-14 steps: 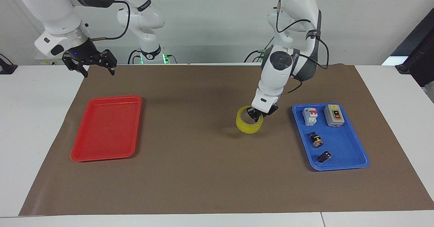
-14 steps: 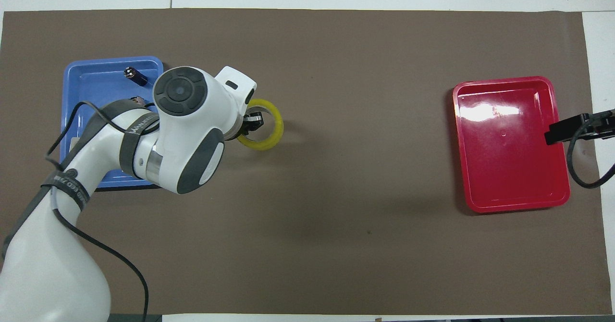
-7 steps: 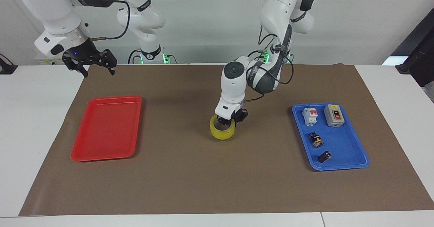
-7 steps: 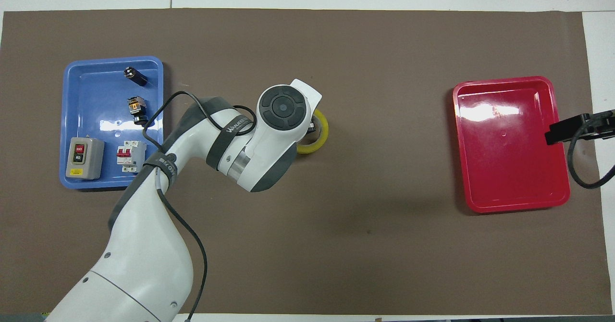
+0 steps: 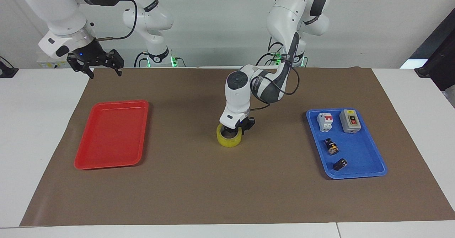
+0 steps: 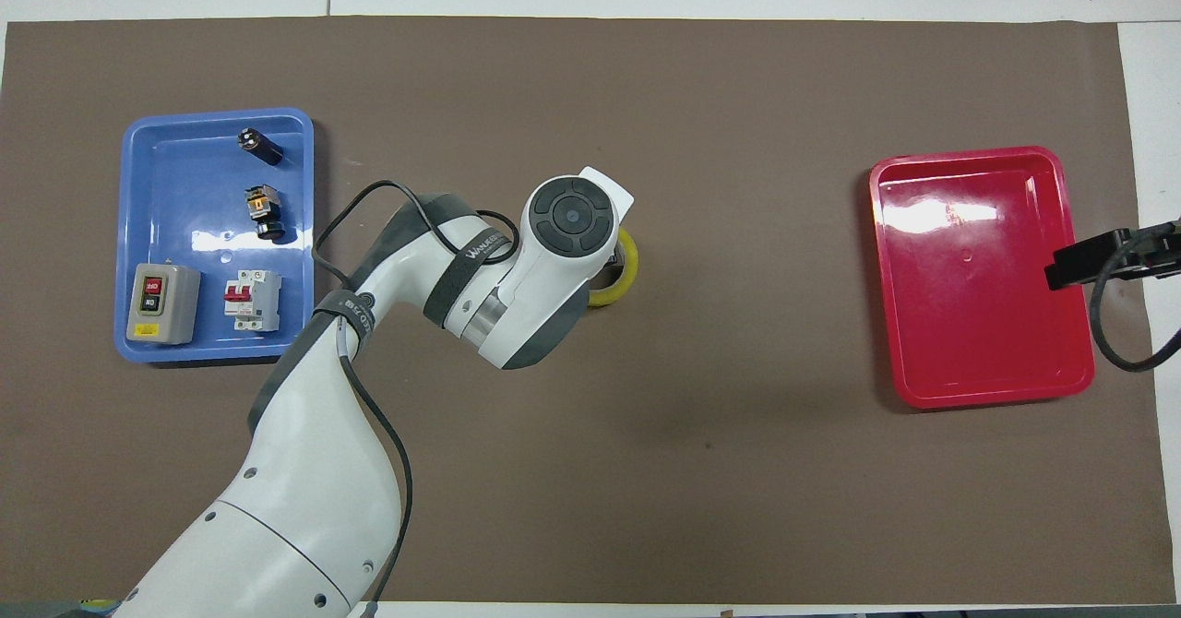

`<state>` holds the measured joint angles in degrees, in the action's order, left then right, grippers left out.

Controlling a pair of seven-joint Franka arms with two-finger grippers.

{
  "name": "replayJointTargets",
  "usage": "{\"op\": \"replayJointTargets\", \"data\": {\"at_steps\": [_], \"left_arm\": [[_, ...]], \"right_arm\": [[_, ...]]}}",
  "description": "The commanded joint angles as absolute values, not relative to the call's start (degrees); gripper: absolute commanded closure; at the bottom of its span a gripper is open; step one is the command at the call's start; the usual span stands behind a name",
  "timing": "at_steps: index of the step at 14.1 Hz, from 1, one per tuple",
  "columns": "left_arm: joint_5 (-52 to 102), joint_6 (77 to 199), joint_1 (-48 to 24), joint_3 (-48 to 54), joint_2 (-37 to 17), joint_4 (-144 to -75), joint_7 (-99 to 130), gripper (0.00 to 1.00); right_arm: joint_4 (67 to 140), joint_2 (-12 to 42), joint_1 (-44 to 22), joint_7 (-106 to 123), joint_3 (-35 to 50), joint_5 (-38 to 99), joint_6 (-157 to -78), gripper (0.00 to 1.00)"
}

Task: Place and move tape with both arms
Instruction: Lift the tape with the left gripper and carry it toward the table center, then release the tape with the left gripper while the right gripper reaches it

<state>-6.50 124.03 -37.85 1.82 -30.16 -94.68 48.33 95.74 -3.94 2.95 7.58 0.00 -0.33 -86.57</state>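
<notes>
The yellow tape (image 5: 229, 139) lies flat on the brown mat (image 5: 199, 188) near its middle, between the two trays. My left gripper (image 5: 235, 128) is down at the roll's upper rim, on the side nearer the robots. In the overhead view the left arm's wrist (image 6: 563, 231) covers that gripper and most of the tape (image 6: 627, 267), leaving only a yellow arc in sight. My right gripper (image 5: 103, 71) waits open and empty, raised over the mat's edge near the red tray (image 5: 111, 134). Its dark body (image 6: 1079, 261) juts over the red tray's edge in the overhead view.
A blue tray (image 5: 359, 168) toward the left arm's end holds a grey switch box (image 5: 350, 121), a white and red breaker (image 5: 324, 121) and two small dark parts. The red tray (image 6: 983, 277) holds nothing.
The left arm swung the tape from beside the blue tray toward the mat's middle and brought it down onto the mat. The right arm barely moved.
</notes>
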Motion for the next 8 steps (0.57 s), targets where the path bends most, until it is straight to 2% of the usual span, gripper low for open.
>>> {"op": "replayJointTargets", "data": {"at_steps": [1, 4, 6, 8], "left_arm": [[-8.2, 123.1, -37.7, 1.4, -25.9, -96.7, 48.8, 0.00], [-8.2, 123.1, -33.8, 1.3, -15.1, -105.0, 45.7, 0.00], [-8.1, 121.8, -29.3, 1.4, -10.9, -107.4, 40.0, 0.00], [-8.0, 118.8, -25.0, 1.5, -7.0, -109.8, 33.5, 0.00]], "right_arm": [[97.2, -5.0, 3.3, 9.4, 0.4, 0.6, -87.9, 0.00], [97.2, -4.7, -0.3, 7.2, 0.4, 0.9, -89.4, 0.00], [97.7, -3.6, -5.5, -1.2, 0.4, 1.4, -92.0, 0.00], [96.9, 1.0, -11.0, -7.4, 0.4, 2.5, -96.5, 0.00]]}}
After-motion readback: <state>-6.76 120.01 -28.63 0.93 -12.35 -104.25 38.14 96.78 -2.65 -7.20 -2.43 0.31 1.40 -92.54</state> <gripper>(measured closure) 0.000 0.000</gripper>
